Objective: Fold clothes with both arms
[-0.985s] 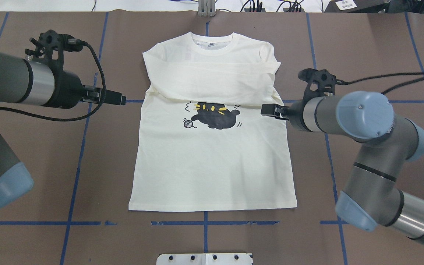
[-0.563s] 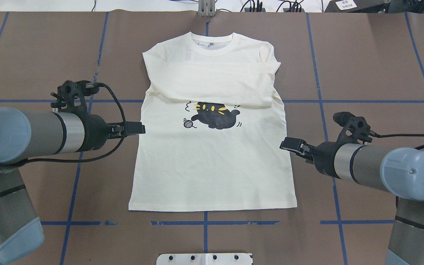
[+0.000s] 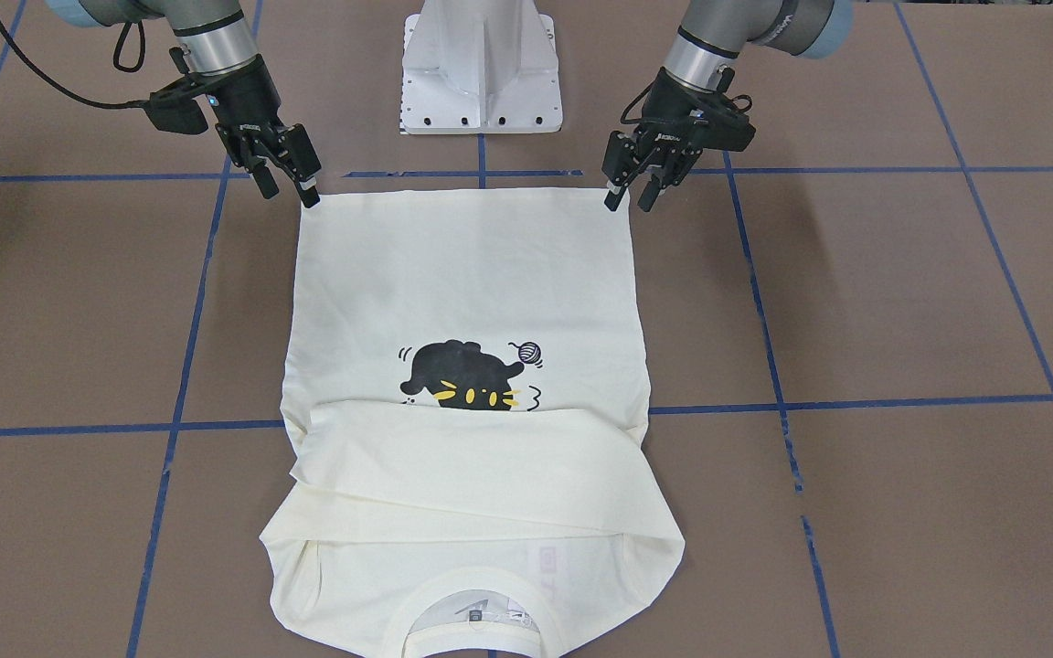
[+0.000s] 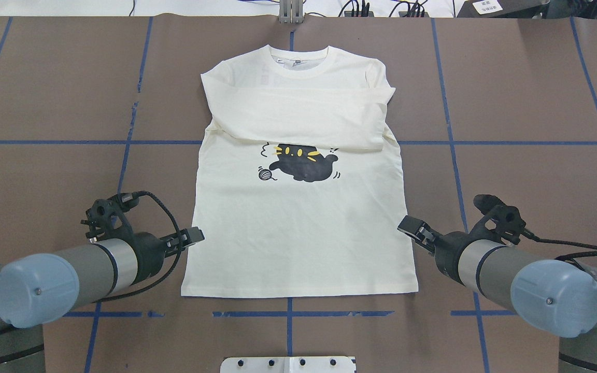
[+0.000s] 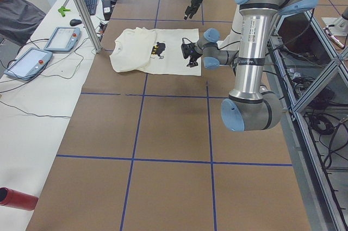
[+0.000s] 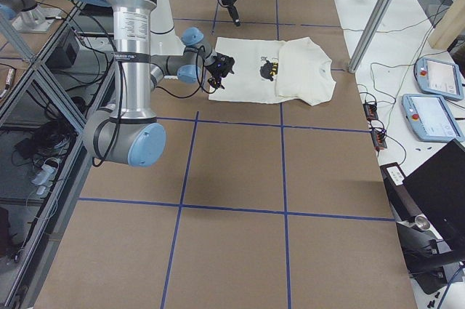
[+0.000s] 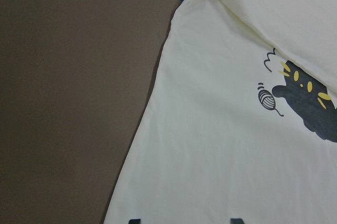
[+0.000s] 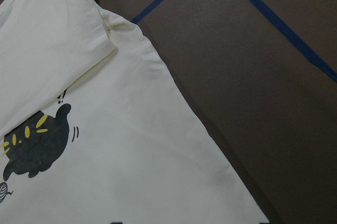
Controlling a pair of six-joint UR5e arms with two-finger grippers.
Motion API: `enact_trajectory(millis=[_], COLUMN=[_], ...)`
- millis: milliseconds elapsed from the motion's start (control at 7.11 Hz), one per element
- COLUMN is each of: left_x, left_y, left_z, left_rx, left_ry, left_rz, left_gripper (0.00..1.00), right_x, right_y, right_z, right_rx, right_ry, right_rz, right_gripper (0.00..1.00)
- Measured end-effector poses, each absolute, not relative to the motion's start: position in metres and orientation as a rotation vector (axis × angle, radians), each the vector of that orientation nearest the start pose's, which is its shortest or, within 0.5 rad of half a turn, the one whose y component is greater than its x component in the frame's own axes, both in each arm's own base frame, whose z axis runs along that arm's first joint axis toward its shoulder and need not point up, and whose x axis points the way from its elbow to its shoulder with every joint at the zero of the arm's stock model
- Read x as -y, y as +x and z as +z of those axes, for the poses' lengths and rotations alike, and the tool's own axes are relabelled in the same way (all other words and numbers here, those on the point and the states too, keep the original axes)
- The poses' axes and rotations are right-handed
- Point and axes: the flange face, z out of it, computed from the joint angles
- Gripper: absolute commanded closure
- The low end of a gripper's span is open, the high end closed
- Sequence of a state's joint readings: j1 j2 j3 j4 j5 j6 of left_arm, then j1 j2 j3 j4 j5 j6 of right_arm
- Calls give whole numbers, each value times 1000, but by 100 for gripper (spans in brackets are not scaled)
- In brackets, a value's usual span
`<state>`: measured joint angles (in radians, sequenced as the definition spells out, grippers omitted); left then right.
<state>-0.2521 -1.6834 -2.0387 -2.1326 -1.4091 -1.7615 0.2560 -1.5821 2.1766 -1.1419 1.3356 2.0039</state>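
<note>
The cream T-shirt (image 4: 298,233) lies flat on the brown table, collar away from me. Its sleeves are folded across the chest above the black cat graphic (image 4: 303,165). My left gripper (image 4: 194,236) is open and empty at the shirt's left edge, just above the hem corner. In the front view it (image 3: 629,199) hangs over that corner. My right gripper (image 4: 408,225) is open and empty at the right edge near the other hem corner, as the front view (image 3: 289,192) also shows. Both wrist views look down on the shirt's side edges (image 7: 158,129) (image 8: 200,129).
The white pedestal base (image 3: 481,64) stands just behind the hem between the arms. Blue tape lines (image 4: 485,142) cross the brown table. An operators' bench with tablets (image 5: 60,38) lies beyond the collar side.
Both arms have drawn back toward me along the shirt's sides, from sleeve level to near the hem corners. The shirt has not moved.
</note>
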Motion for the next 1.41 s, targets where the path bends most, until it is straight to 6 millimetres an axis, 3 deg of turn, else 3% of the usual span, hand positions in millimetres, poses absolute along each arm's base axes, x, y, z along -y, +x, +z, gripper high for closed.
enact_trajectory(millis=[281,563,1407], left_x=[254,246,224], left_y=[474,480,492], left_z=[344,357,360], left_rx=[-1096,-1064,-1058], left_ry=[160,155,129], left_rz=[-465,-443,-398], left_gripper=[43,43,49], right_x=[264,263,255], right_y=[-406,-408,-414], right_z=[326,325,325], right_rx=[1076,1078,1081], right_ry=[132,143,164], right_rz=[755,758,754], right_gripper=[4,2,2])
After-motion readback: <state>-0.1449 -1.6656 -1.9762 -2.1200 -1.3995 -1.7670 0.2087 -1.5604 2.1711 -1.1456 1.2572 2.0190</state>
